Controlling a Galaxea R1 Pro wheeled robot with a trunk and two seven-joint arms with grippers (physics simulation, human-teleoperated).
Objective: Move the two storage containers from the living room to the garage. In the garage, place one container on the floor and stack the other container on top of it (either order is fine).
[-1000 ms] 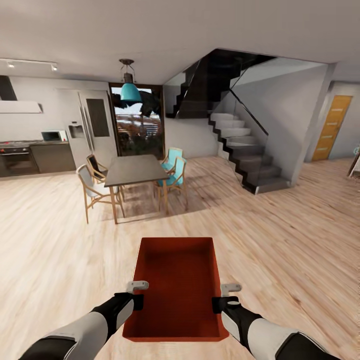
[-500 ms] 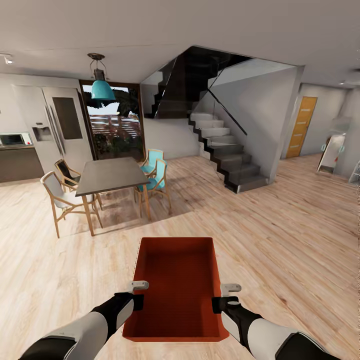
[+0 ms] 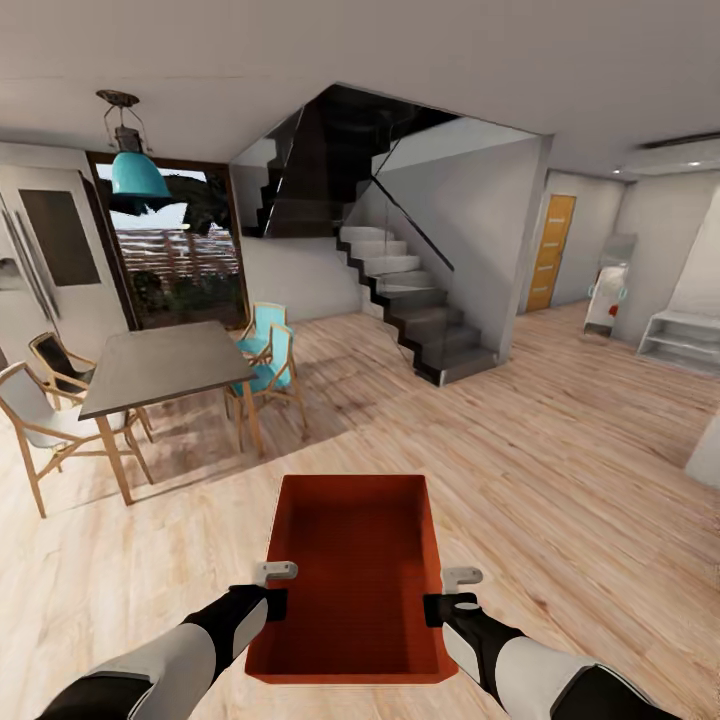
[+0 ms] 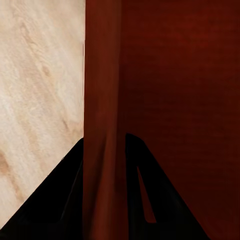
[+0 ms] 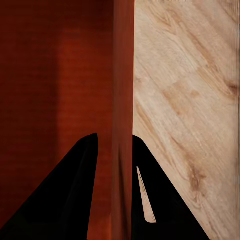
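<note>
One orange-red storage container (image 3: pixel 352 570) hangs in front of me over the light wood plank floor, open side up and empty. My left gripper (image 3: pixel 277 598) is shut on its left wall (image 4: pixel 102 125), one black finger on each side of it. My right gripper (image 3: pixel 440 602) is shut on the right wall (image 5: pixel 122 115) in the same way. The second container is out of view, and so is the garage.
A dining table (image 3: pixel 160 365) with wooden and teal chairs (image 3: pixel 268 362) stands ahead to the left. A dark staircase (image 3: pixel 415 305) rises at centre. An orange door (image 3: pixel 548 252) and white shelves (image 3: pixel 682 340) are far right. Open plank floor (image 3: pixel 560 450) lies ahead and to the right.
The whole view has swung to the right: table, stairs and door slid leftward in the picture, and the kitchen has left the frame except for the fridge. Both grippers and the container keep their place relative to me.
</note>
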